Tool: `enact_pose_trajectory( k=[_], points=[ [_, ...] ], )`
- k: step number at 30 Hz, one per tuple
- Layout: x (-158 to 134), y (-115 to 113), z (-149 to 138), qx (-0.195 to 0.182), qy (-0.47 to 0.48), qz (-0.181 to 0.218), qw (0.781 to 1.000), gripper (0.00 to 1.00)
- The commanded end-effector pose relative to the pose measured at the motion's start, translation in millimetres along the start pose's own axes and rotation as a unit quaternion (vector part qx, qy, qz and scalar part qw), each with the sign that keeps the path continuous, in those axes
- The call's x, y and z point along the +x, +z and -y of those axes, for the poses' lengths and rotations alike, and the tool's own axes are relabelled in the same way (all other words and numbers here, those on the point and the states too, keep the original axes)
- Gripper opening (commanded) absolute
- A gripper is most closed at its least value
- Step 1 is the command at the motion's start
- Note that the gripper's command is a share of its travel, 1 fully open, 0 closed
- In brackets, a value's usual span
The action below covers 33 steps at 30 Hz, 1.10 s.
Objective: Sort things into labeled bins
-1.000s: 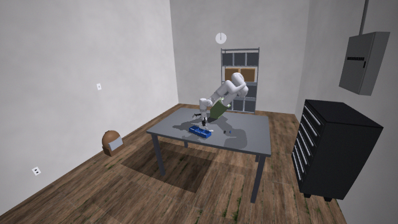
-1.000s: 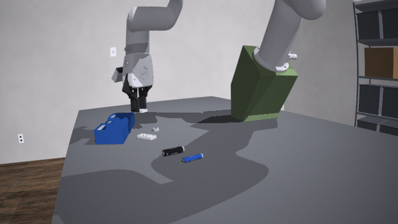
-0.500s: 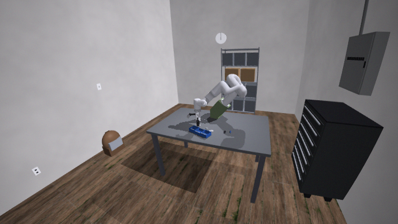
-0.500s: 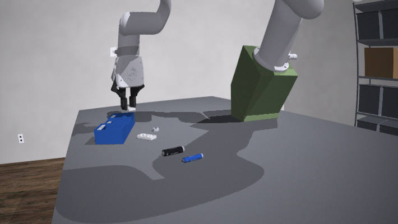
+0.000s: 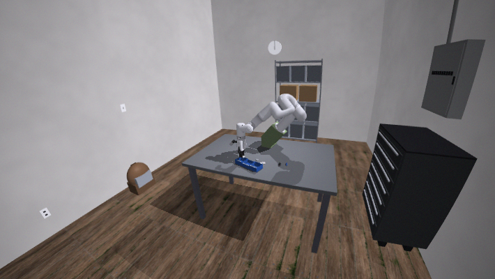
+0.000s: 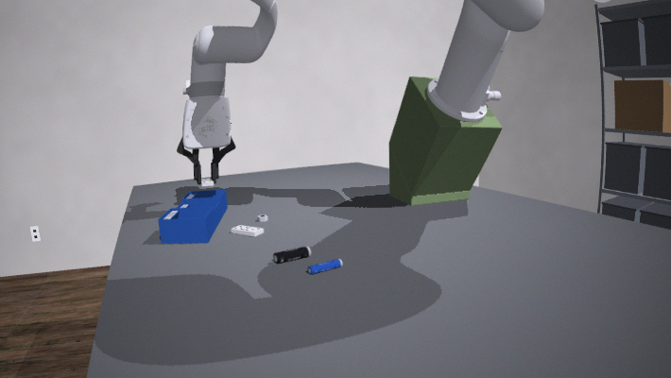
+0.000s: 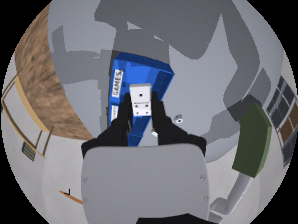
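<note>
My gripper (image 6: 206,180) is shut on a small white block (image 7: 141,104) with five dark dots. It holds the block just above the far end of the blue bin (image 6: 193,215). In the wrist view the block hangs over the bin's open compartments (image 7: 136,90), and the bin has white labels along its side. A similar white block (image 6: 248,230) lies flat on the table right of the bin. A small pale die (image 6: 263,217) lies just behind it. A black battery (image 6: 292,255) and a blue battery (image 6: 324,266) lie further toward the front.
The arm's green base (image 6: 439,142) stands at the back right of the grey table (image 5: 265,160). The bin sits near the table's left edge. A shelf (image 5: 298,99) and a black drawer cabinet (image 5: 415,185) stand off the table.
</note>
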<state>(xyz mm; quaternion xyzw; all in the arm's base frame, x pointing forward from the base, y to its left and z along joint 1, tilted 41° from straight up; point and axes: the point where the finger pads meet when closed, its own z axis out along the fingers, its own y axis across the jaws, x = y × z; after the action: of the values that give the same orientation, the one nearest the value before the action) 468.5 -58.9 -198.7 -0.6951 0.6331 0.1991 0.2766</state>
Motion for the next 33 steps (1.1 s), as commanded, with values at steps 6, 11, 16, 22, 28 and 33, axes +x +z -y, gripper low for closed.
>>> enact_pose_trajectory(
  k=[6, 11, 16, 22, 28, 33],
  points=[
    [0.9, -1.5, 1.3, -0.016, 0.14, 0.005, 0.99, 0.0],
    [0.4, -1.5, 0.9, -0.019, 0.152, 0.006, 0.988, 0.0],
    [0.2, -1.5, 0.9, -0.019, 0.152, 0.006, 0.988, 0.0],
    [0.2, -1.5, 1.1, -0.019, 0.152, 0.006, 0.988, 0.0],
    [0.1, 4.5, 1.0, -0.019, 0.152, 0.006, 0.988, 0.0],
    [-0.1, 10.5, 0.8, -0.019, 0.152, 0.006, 0.988, 0.0]
  ],
)
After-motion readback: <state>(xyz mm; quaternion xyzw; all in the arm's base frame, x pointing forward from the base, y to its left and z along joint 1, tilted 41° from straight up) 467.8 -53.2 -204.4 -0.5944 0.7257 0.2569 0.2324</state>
